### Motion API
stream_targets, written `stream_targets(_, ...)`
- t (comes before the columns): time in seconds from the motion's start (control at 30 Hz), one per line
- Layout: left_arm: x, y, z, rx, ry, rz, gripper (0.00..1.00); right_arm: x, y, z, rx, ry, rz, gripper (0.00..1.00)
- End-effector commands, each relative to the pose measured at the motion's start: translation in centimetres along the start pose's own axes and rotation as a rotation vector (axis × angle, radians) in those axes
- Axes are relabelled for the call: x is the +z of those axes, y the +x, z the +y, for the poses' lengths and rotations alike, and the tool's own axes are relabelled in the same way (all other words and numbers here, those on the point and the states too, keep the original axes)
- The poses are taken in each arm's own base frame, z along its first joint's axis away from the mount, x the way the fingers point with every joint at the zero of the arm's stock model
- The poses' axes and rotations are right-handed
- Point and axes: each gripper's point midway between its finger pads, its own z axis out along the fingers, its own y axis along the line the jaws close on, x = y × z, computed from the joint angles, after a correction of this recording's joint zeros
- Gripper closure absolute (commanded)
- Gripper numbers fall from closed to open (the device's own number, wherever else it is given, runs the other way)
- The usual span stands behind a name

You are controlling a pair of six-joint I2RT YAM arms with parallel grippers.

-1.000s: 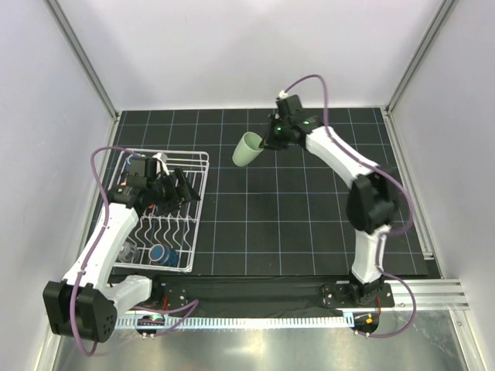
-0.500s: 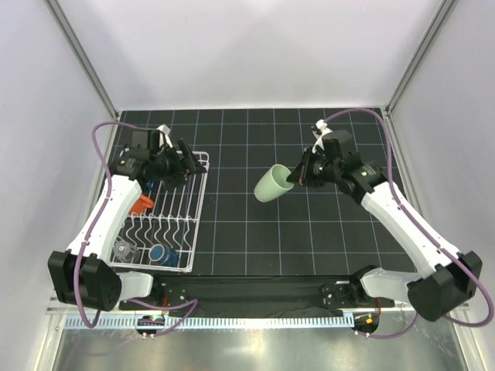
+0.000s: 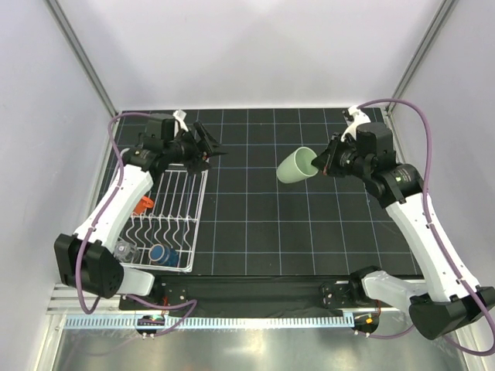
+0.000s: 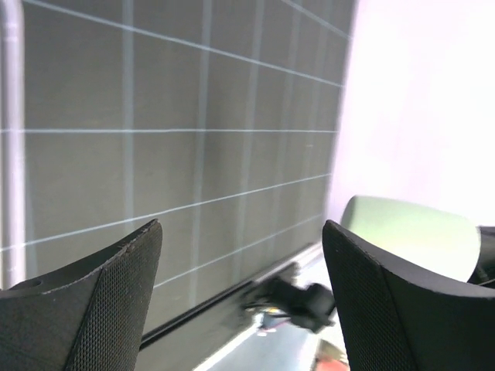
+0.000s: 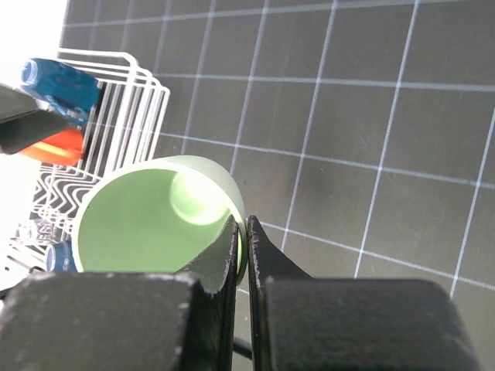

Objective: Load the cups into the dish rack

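My right gripper [image 3: 319, 161] is shut on the rim of the pale green tumbler [image 3: 295, 165], holding it on its side above the middle of the mat. The right wrist view shows one finger inside the tumbler [image 5: 147, 224] and one outside, at the gripper [image 5: 246, 232]. My left gripper [image 3: 210, 147] is open and empty, above the far right corner of the white dish rack [image 3: 199, 202]. The rack holds an orange mug [image 3: 141, 205], a blue mug [image 3: 162, 253] and a clear glass [image 3: 125, 250]. The left wrist view shows the tumbler [image 4: 410, 230] beyond the open gripper [image 4: 244, 294].
The black gridded mat [image 3: 278, 224] covers the table between white walls. The rack [image 5: 131, 100] lies at the left; the right wrist view shows a blue mug [image 5: 58, 81] and the orange mug [image 5: 54, 144] in it.
My left gripper rose out of the rack and moved to its far right corner. My right arm swung round and carried the tumbler to the right, toward mid-mat.
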Motion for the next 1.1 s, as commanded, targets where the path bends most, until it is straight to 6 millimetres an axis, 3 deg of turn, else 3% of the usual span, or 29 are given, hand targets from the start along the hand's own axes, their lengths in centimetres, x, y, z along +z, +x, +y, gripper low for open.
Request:
stream_targets(0.0, 0.2, -0.8, -4.4, -0.097, 0.170, 0.036, 0.19, -1.8, -2.6, 2.3, -0.048, -0.085, -0.072, 0.96)
stream_targets(0.17, 1.0, -1.0, -7.0, -0.241, 0.308, 0.097, 0.18, -2.3, -3.7, 4.4, -0.060, -0.175, -0.066, 0.96)
stream_targets(0.37, -1.0, -2.4, -11.7, -0.198, 0.638, 0.044, 0.16, -3.3, -4.9, 8.4, -0.058, -0.365, -0.049, 0.96)
stream_targets(0.57, -2.4, -0.9, -12.3, -0.134, 0.765, 0.071, 0.14, -4.2, -5.9, 12.1, -0.027, -0.571, -0.048, 0.96)
stream_targets(0.83, -5.2, 0.2, -15.2, -0.041, 0.930, 0.082, 0.13, -4.7, -5.8, 13.4, 0.013, -0.695, -0.045, 0.96)
stream_targets(1.07, -8.2, 3.1, -17.6, 0.065, 1.079, 0.155, 0.13, -4.8, -6.1, 13.9, 0.057, -0.753, -0.047, 0.96)
